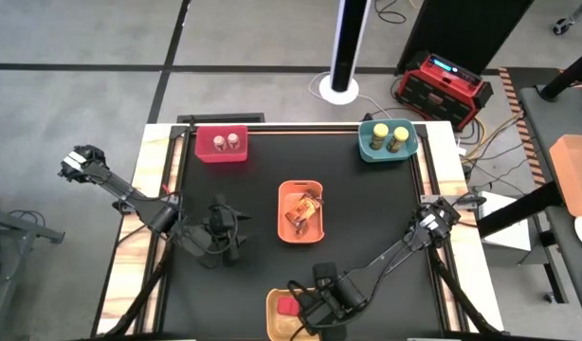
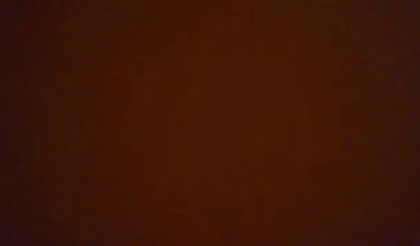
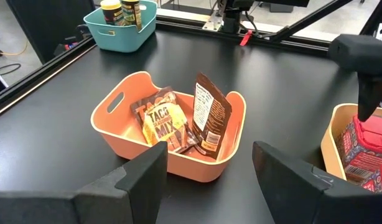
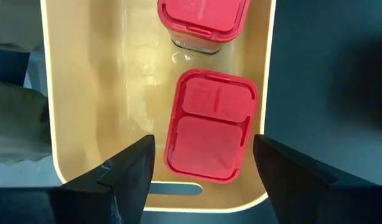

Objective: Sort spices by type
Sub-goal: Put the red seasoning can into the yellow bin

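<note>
Right gripper [image 4: 203,165] open above two red cube boxes [image 4: 208,127] in yellow bin [image 4: 116,93].

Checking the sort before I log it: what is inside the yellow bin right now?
The yellow bin holds two red cube boxes, lids up. The open right gripper hovers over them; in the high view it covers most of the bin.

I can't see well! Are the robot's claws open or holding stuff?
Left gripper: open, empty.
Right gripper: open, empty, above a red plastic cube box.
</note>
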Available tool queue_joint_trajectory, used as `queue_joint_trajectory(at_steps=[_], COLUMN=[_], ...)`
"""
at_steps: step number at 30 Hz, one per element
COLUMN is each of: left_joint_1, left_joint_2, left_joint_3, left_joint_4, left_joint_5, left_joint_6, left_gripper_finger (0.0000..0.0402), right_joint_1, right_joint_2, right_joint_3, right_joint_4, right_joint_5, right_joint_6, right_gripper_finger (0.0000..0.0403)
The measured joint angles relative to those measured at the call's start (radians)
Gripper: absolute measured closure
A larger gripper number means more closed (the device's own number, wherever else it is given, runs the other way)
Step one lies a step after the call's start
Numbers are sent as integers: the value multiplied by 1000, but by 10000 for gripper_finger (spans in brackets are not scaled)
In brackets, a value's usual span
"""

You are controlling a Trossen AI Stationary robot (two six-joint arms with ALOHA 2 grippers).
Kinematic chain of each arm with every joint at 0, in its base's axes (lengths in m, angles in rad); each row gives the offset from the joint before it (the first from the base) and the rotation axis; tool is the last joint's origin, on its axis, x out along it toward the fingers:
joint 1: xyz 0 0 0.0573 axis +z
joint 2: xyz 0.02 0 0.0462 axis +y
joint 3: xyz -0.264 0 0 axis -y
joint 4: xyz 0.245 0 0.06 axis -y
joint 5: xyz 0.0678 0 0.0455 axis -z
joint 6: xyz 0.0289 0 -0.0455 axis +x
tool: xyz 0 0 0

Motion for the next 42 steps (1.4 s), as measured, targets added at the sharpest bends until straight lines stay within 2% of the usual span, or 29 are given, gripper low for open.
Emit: queue_joint_trajectory(at_steps=[6, 11, 16, 23, 28, 35, 42], left_joint_1=[-15, -70, -131, -216, -241, -247, -247], left_joint_2=[0, 29, 118, 314, 428, 508, 515], left_joint_3=[0, 3, 75, 276, 415, 520, 522], left_joint_4=[7, 64, 74, 22, -86, -260, -276], left_joint_5=[24, 26, 23, 22, 17, -23, -36], left_joint_6=[-11, 10, 35, 160, 180, 110, 81], left_gripper_finger=[182, 203, 256, 350, 397, 397, 401], right_joint_1=[4, 41, 90, 132, 142, 141, 138], right_joint_2=[-12, -19, -19, -20, -8, 13, 13], right_joint_3=[45, 69, 65, 43, 18, -33, -65], right_joint_4=[-51, -48, -11, 172, 221, 219, 211], right_joint_5=[8, 99, 133, 134, 134, 134, 135], right_joint_6=[24, 13, 13, -3, -2, 41, 67], right_gripper_finger=[160, 204, 274, 383, 390, 390, 390])
